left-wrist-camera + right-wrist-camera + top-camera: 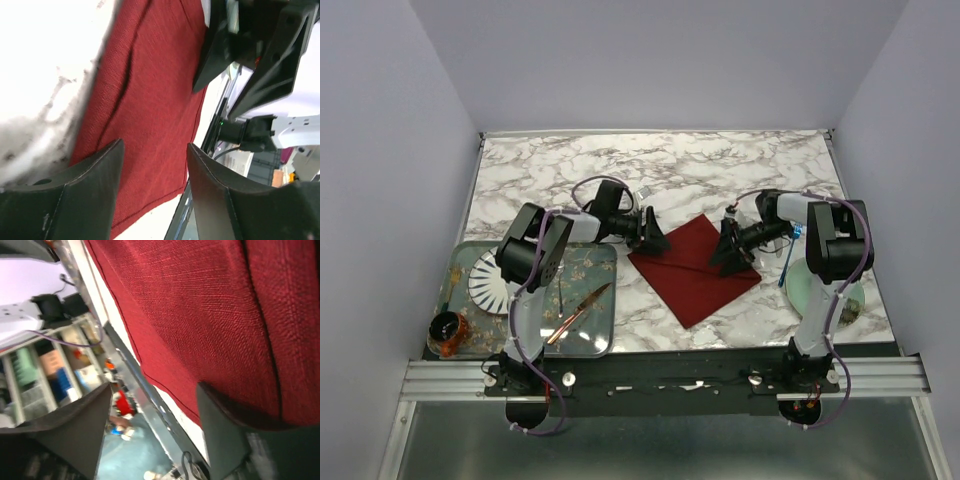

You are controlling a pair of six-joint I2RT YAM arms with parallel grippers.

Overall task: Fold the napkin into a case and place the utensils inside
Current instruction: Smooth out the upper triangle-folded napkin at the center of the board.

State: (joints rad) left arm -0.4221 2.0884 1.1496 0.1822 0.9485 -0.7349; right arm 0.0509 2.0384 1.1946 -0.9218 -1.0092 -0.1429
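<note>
Though folded, one napkin [692, 270] (one tray [590, 335])

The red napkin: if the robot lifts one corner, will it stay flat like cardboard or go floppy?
Probably floppy: the napkin looks like thin woven cloth, and the left wrist view shows a soft crease in it. It would likely drape from a lifted corner. Pushed across the smooth marble table, it may bunch up rather than slide flat.

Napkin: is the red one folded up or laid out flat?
Folded up. From above, the napkin shows as a folded square on the marble table, with a layer turned over.
</note>
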